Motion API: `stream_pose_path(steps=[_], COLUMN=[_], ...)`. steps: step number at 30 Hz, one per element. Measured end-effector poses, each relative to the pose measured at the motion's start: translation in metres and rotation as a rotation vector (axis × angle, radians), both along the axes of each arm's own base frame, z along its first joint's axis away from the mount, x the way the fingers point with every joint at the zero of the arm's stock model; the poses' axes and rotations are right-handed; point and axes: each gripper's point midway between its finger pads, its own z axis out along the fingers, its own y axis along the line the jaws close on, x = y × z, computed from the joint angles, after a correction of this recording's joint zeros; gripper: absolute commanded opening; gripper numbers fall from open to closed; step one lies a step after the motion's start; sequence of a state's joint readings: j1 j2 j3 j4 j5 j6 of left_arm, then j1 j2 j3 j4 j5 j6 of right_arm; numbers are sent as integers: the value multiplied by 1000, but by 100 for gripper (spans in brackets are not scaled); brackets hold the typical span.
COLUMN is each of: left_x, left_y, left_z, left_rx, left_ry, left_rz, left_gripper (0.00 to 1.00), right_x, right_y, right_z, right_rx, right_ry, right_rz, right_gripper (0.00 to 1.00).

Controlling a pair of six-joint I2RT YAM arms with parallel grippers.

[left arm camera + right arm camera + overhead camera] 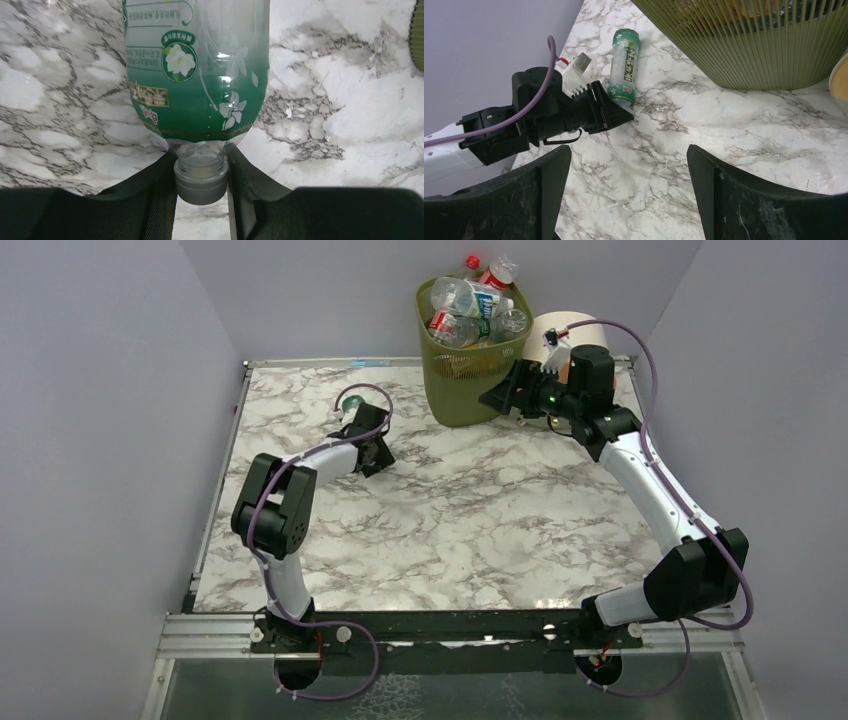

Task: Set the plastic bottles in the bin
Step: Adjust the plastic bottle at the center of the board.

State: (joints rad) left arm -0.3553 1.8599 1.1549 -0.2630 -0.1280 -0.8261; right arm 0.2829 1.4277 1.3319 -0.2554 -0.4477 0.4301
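The marble table [450,530] carries the olive-green bin [462,380] at its far edge, heaped with plastic bottles [470,305]. Just right of the bin, the right gripper [629,165] hangs with jaws wide apart and nothing between them. Just left of centre, the left gripper [201,160] is clamped on the grey-capped neck of a green-labelled bottle [197,65] lying on the tabletop.
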Motion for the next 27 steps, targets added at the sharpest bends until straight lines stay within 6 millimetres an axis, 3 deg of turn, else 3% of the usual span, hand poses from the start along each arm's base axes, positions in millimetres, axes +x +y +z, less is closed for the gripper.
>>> stream_pose_path(steps=[6, 21, 24, 27], left_x=[-21, -112, -124, -132], left_y=[-23, -127, -138, -144], left_z=[0, -1, -1, -1], left_rx=[-8, -30, -24, -9], left_ry=[0, 14, 13, 11], left_rz=[-56, -348, -397, -444], left_gripper=[24, 25, 33, 53], right_x=[-1, -4, -5, -5], right_y=[2, 4, 4, 4], right_z=[-1, -11, -12, -12], right_rx=[0, -6, -8, -8], right_ry=[2, 24, 26, 26], right_rz=[6, 13, 13, 14], right_gripper=[89, 89, 89, 89])
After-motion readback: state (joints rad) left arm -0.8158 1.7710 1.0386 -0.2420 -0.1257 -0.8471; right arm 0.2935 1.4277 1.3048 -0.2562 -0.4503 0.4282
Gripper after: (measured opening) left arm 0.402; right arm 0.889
